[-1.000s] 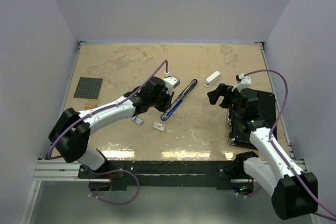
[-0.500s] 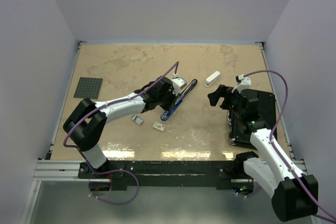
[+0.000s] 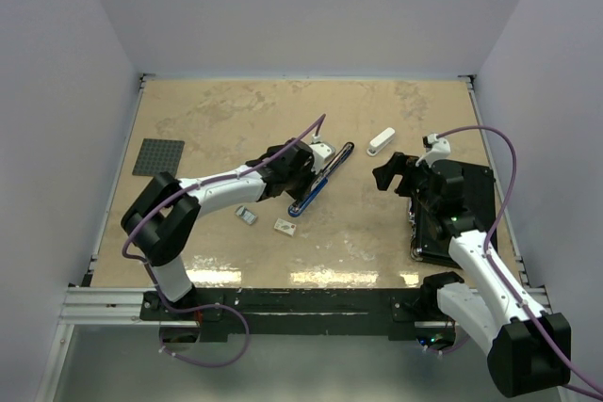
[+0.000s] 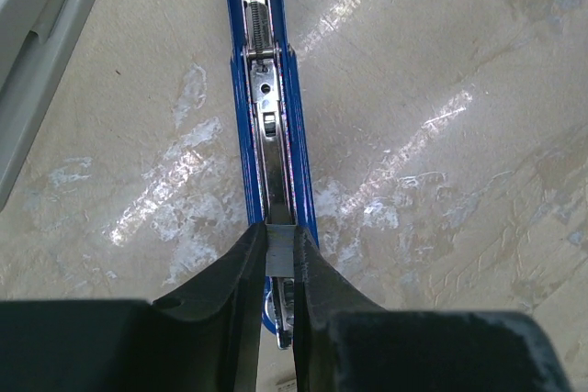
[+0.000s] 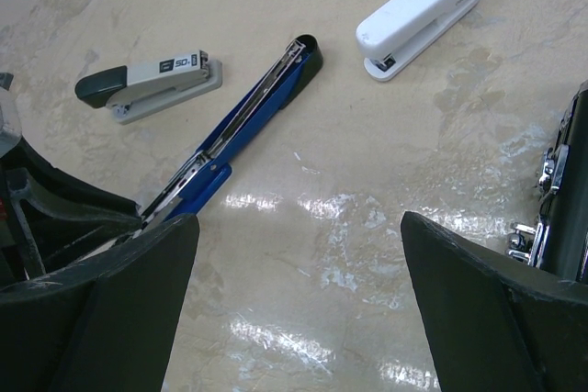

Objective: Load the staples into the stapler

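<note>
Staples stuff on the left: a small grey tray piece (image 3: 247, 216) and the flat whitish staples box (image 3: 285, 227) with its reddish mark lie on the mottled tan table (image 3: 207, 120). The left gripper (image 4: 279, 236) is pinched on a short grey metal strip (image 4: 281, 259) over the blue stapler (image 4: 266, 89), whose shiny open channel shows a spring inside. A glossy white stapler (image 5: 423, 11) lies further right. The right gripper (image 5: 296, 227) is spread wide beside a black case (image 3: 466, 200).

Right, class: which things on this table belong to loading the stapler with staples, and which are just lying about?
For the job: open blue stapler; grey strip in the left gripper; staples box; grey tray piece.
Lying about: white stapler; grey stapler; dark studded plate; black case.
</note>
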Available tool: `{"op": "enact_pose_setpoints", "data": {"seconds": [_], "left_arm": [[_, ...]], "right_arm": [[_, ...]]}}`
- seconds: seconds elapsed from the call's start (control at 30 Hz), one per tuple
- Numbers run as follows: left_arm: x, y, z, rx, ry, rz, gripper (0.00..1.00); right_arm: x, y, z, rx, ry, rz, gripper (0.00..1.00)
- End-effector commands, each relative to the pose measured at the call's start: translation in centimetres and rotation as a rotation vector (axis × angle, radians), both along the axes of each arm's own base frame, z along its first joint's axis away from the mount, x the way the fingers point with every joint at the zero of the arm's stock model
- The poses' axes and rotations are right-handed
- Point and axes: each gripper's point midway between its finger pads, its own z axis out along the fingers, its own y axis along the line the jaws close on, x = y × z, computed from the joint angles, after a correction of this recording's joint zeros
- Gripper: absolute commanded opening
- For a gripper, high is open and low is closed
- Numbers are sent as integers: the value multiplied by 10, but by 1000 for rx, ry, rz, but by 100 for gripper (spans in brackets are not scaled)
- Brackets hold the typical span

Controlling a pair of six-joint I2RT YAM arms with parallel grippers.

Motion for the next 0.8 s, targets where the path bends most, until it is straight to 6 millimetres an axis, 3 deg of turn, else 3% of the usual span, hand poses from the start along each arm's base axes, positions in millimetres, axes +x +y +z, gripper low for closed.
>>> {"op": "enact_pose_setpoints", "data": {"seconds": [0.0,0.77], "left_arm": [[11,-9,15,-11,-51,-14,0],[7,-13,11,0,-31,-17,0]], "right_arm": [[4,2,8,-6,-35,15,97],[10,4,5,-4,-30,19,97]]}}
